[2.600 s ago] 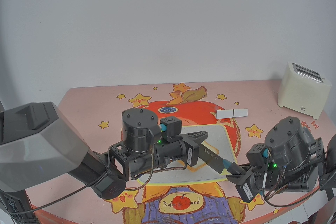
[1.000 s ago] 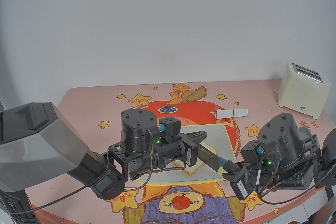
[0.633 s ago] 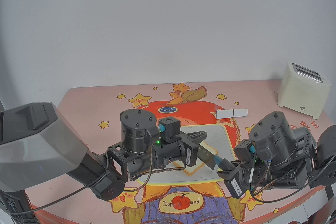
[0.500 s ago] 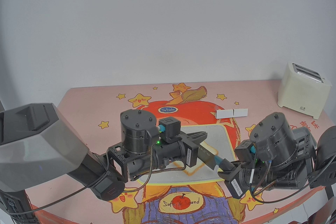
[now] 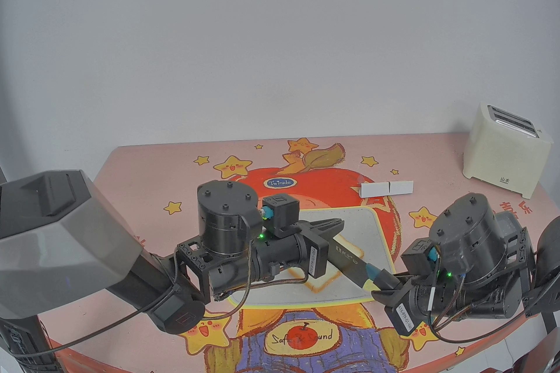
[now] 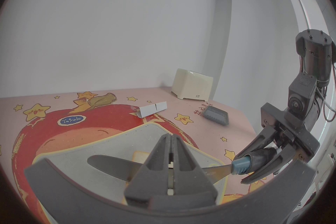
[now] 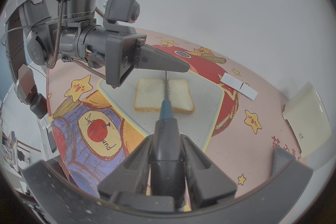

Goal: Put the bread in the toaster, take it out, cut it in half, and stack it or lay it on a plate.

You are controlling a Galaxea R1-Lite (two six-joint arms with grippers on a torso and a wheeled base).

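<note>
Cutting: right gripper [image 5: 382,284] clamps knife [image 5: 353,265] across bread [image 7: 150,95]; left gripper [image 5: 335,226] closed, empty. Next needs pressing fully through.

Porous bread [image 7: 150,95], matt plastic toaster [image 5: 505,158]

Probably lab mock-up kitchen: bare white wall [image 5: 280,42], cartoon-print table [image 5: 146,182], toaster [image 5: 506,151].

Light: was bright, even and diffuse across the table [image 5: 151,182].
Shadows: were soft and faint, beneath the left gripper [image 7: 185,68] on the cutting board [image 7: 206,95].
Edges: wrist views bowed outward, with dark corners; the wall [image 5: 280,30] curved at the head view's sides.
</note>
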